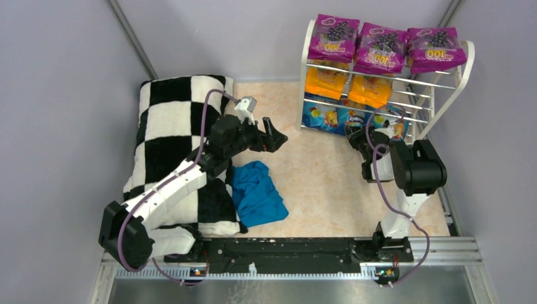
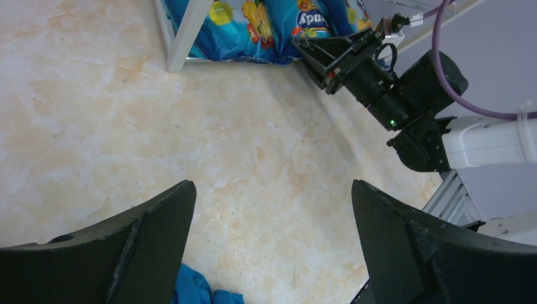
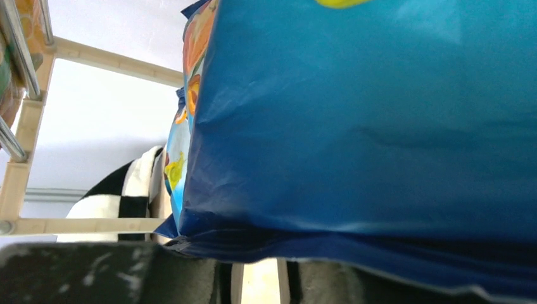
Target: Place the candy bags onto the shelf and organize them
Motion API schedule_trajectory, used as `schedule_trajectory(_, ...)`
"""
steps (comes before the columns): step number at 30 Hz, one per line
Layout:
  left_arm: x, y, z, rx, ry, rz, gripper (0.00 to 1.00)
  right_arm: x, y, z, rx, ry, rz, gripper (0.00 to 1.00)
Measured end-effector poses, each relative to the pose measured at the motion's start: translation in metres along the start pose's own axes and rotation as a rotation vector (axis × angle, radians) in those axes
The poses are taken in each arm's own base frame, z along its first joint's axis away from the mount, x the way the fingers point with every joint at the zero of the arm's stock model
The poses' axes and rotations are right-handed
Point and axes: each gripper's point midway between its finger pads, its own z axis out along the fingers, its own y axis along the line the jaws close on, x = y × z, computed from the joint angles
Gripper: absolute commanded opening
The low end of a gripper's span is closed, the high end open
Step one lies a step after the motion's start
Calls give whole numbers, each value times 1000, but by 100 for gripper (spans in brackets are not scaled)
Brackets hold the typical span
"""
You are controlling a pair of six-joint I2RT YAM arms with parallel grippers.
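**Top external view: candy bags racked at the far right corner**

Nearest the counter's [image 1: 316,183] front edge, left of centre, a teal cloth [image 1: 256,193] lies crumpled, its left side against a checkered pillow [image 1: 171,120] that runs along the left edge.

Just beyond the cloth, around mid-counter, the left gripper [image 1: 273,135] hangs over bare surface. The left wrist view shows its fingers [image 2: 145,247] spread wide with nothing between them.

Toward the right edge, the right gripper [image 1: 354,136] reaches to the front of the shelf's [image 1: 305,76] lowest tier. In the right wrist view a blue bag [image 3: 367,114] fills the frame, its lower seam lying across the fingertips. I cannot tell whether the pincer is pinching it or only touching it.

The shelf stands in the far right corner:
- **Bottom tier:** blue bags [image 1: 320,116] in a row.
- **Middle tier:** two orange bags [image 1: 326,81] side by side toward the left.
- **Top tier:** three purple bags [image 1: 380,47] across the whole width, the right one tilted.
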Motion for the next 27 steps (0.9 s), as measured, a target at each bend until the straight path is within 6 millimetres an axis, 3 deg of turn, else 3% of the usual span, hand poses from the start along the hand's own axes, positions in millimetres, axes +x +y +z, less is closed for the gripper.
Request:
schedule_trajectory(6,-3,1,-13,-22,-8,19,99,6,8,-2,-7,48,-14,60)
schedule_trajectory(15,-21,-8,-44,-27,-70,71,99,11,12,-44,74,144,-107,80)
schedule_trajectory(20,-23,-12,-54,-20,-75,73,99,7,5,-71,115,165,-177,80)
schedule_trajectory(25,-26,-17,-65,-7,-87,77,99,-25,-23,-86,192,105,-174,75)
schedule_trajectory(27,-28,-19,-68,-2,-94,79,99,-34,-36,-90,228,86,-168,68)
